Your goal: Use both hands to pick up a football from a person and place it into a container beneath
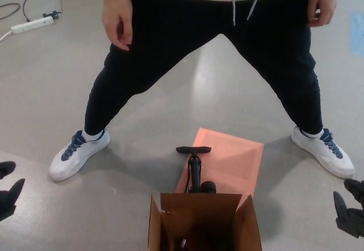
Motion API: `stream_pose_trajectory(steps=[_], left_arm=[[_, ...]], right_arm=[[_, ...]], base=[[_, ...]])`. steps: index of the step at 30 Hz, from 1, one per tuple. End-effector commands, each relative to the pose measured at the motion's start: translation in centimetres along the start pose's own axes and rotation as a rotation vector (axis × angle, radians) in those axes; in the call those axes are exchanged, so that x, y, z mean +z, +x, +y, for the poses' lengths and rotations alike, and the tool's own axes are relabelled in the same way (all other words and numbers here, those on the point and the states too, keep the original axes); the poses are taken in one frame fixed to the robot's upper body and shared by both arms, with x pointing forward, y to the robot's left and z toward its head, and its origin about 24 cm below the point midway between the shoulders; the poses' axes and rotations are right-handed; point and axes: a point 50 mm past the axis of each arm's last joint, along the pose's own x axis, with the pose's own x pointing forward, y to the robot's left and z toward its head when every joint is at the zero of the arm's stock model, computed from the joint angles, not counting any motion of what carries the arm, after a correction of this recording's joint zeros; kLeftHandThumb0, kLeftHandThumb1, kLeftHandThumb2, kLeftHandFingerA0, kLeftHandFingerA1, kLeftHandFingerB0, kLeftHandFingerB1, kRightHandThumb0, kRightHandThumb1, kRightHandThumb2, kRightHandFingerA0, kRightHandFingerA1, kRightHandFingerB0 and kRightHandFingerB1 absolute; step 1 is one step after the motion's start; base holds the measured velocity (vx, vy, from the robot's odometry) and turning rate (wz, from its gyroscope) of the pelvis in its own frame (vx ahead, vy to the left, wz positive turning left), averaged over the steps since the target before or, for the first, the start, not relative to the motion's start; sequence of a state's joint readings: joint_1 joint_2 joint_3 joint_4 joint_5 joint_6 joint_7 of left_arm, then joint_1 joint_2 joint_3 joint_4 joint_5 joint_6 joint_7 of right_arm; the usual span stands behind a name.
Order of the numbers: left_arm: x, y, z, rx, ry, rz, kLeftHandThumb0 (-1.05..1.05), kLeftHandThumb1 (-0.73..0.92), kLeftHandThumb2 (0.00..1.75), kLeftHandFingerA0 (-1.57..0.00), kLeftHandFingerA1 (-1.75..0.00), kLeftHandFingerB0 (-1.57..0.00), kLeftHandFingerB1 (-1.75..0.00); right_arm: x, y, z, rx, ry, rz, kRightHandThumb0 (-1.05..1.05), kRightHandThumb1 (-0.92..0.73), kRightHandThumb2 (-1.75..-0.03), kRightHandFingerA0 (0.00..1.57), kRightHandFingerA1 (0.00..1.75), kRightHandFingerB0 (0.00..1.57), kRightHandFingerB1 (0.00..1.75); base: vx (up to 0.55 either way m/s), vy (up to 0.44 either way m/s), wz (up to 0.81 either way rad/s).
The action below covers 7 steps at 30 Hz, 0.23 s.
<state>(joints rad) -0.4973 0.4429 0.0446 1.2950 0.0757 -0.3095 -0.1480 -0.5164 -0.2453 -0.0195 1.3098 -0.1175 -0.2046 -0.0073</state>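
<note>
No football shows in the head view. An open brown cardboard box (205, 222) sits on the floor at the bottom centre, its inside dark. A person stands astride beyond it in black trousers and white shoes, both of the person's hands (118, 19) empty at the hips. My left hand (8, 191) peeks in at the lower left edge, fingers apart and holding nothing. At the lower right edge my right hand (350, 208) is low, its fingers spread and empty. Both hands are far out to the sides of the box.
A black hand pump (194, 168) stands just behind the box on a salmon-pink flat panel (233, 160). A white power strip (33, 23) with cables lies at the top left. The person's shoes (77, 154) flank the box on grey floor.
</note>
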Motion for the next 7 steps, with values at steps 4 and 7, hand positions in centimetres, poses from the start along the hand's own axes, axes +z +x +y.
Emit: stream_pose_trajectory(steps=[4,7], left_arm=[[-1.26,-0.47,0.56,0.032,0.05,0.058,-0.66,0.88,0.67,-0.31,-0.33,-0.24,-0.29],[-1.33,-0.48,0.55,0.034,0.056,0.063,-0.66,0.88,0.66,-0.3,-0.33,-0.23,-0.3]], right_arm=[[-0.91,-0.22,-0.22,0.006,-0.048,0.032,-0.7,-0.78,-0.97,0.12,0.4,0.07,0.32],[-0.9,-0.22,-0.17,0.008,-0.057,0.033,-0.71,-0.79,-0.99,0.12,0.4,0.06,0.32]], base=[[0.0,0.0,0.0],[0.0,0.0,0.0]])
